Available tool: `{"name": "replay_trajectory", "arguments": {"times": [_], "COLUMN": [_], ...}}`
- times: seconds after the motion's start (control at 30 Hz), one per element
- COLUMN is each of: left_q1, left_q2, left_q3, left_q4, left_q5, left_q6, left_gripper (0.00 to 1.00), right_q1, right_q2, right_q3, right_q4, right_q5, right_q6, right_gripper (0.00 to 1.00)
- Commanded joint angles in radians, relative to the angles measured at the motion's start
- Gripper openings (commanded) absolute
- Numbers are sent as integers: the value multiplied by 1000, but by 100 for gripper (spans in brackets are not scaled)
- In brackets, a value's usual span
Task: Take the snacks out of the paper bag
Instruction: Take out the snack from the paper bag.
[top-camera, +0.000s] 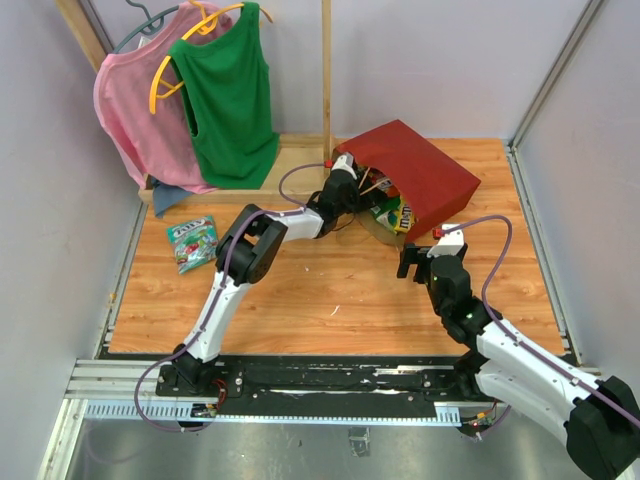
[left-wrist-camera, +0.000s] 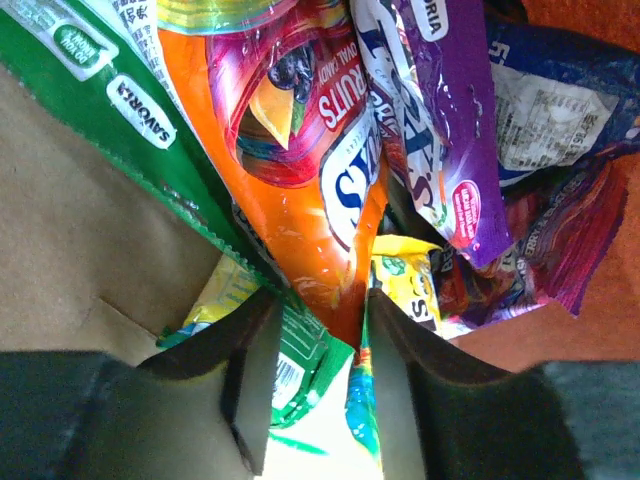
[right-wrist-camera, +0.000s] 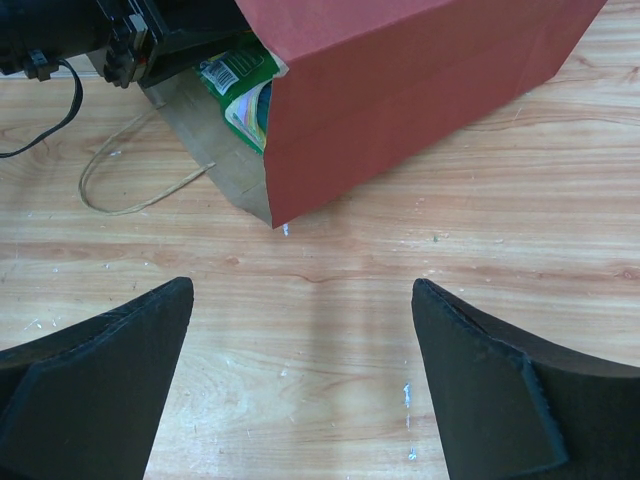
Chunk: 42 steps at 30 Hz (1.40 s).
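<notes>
Left wrist view: my left claw (left-wrist-camera: 320, 300) sits in the paper bag (top-camera: 430, 175), straddling an orange candy packet (left-wrist-camera: 300, 190) — clamped or not, I cannot tell. A purple packet (left-wrist-camera: 440, 120) beside it is cut off. My right claw (right-wrist-camera: 300, 300) gapes empty beside the bag.

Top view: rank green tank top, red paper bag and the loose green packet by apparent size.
Green tank top, largest.
Red paper bag, somewhat smaller, though the top hangs higher, so unsure.
Green packet, clearly smallest.
</notes>
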<state>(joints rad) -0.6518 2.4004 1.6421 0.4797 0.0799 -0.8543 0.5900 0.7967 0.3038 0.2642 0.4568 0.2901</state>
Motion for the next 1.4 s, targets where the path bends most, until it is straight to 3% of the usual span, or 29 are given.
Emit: {"name": "replay_trajectory", "arguments": {"times": [0.0,0.07,0.23,0.57,0.83,1.1,1.37], "left_q1": [-7,-7,-7,-5,22,84,146], "left_q2": [23,15,-38,-269,-429,-613,-840], "left_q3": [32,19,-50,-388,-602,-791,-972], "left_q4": [55,70,99,291,415,431,391], "left_q5": [0,-9,-23,-61,47,152,172], "left_q6": [-25,-29,15,55,60,97,177], "left_gripper": [29,16,1,1,1,1,1], "right_q1": [13,13,12,12,11,11,12], "right_q2": [-2,-1,-1,17,20,19,37], "right_q3": [6,6,7,8,8,9,10], "right_q4": [8,9,9,17,17,15,21], "right_q5": [12,12,11,8,6,0,0], "right_q6": [-7,-6,-7,-2,0,2,3], "right_gripper": [92,92,92,92,93,93,93]}}
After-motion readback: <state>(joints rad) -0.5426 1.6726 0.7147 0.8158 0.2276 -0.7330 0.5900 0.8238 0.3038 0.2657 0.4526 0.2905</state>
